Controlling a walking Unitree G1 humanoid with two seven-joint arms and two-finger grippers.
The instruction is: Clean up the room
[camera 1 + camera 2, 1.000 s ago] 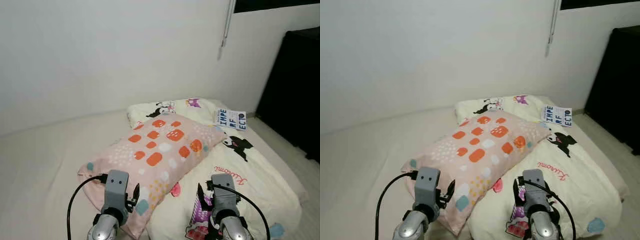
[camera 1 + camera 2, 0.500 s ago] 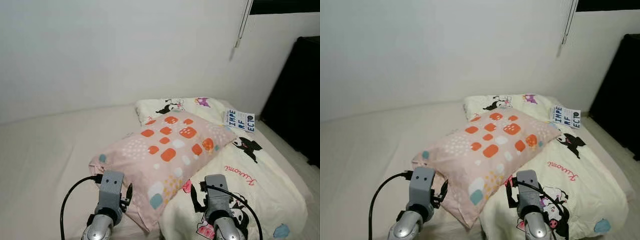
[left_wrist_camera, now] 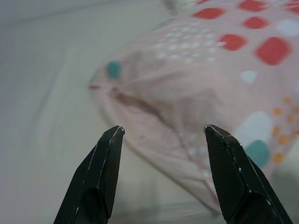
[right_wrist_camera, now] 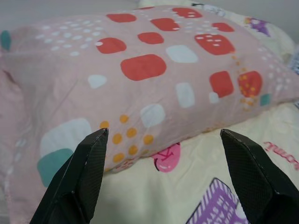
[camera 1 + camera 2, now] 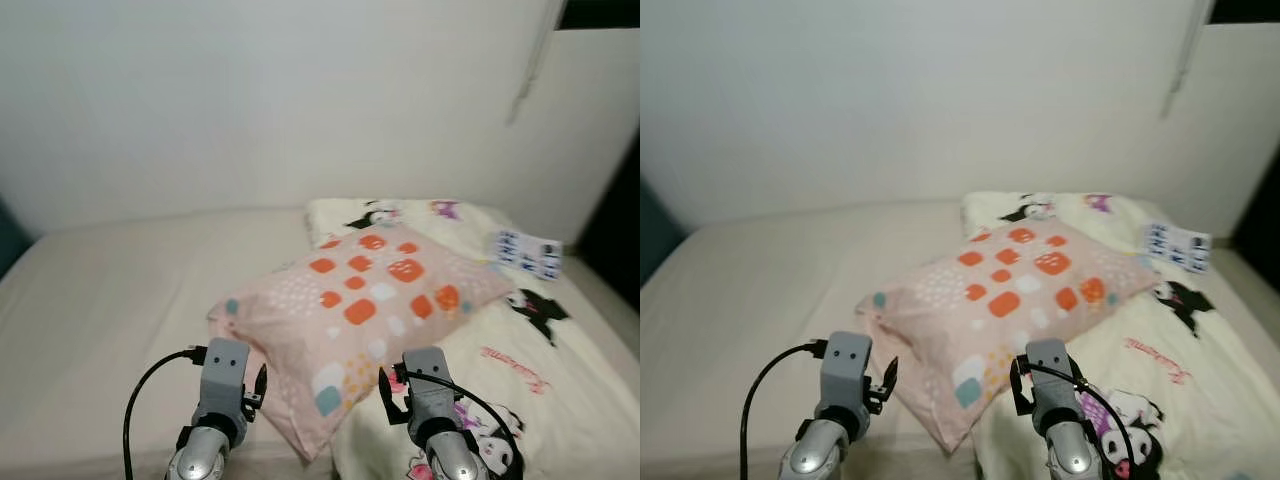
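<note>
Pink pillow with orange and white patches [image 5: 365, 305] lies aslant on the bed, half on the cream cartoon-print quilt [image 5: 520, 350], half on the bare beige mattress [image 5: 110, 300]. Left gripper [image 3: 161, 175] and right gripper [image 4: 163, 175] both spread wide, nothing held, poised just short of the pillow's near edge. Likely approach step; next, reach in and clamp that edge.

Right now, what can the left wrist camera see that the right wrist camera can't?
Left wrist view: the pillow's open end resting on the bare cream mattress, seen between the open left gripper. Right wrist view: the cartoon-print blanket under the pillow's long side, seen between the open right gripper. Both: the pink pillow with orange patches.
</note>
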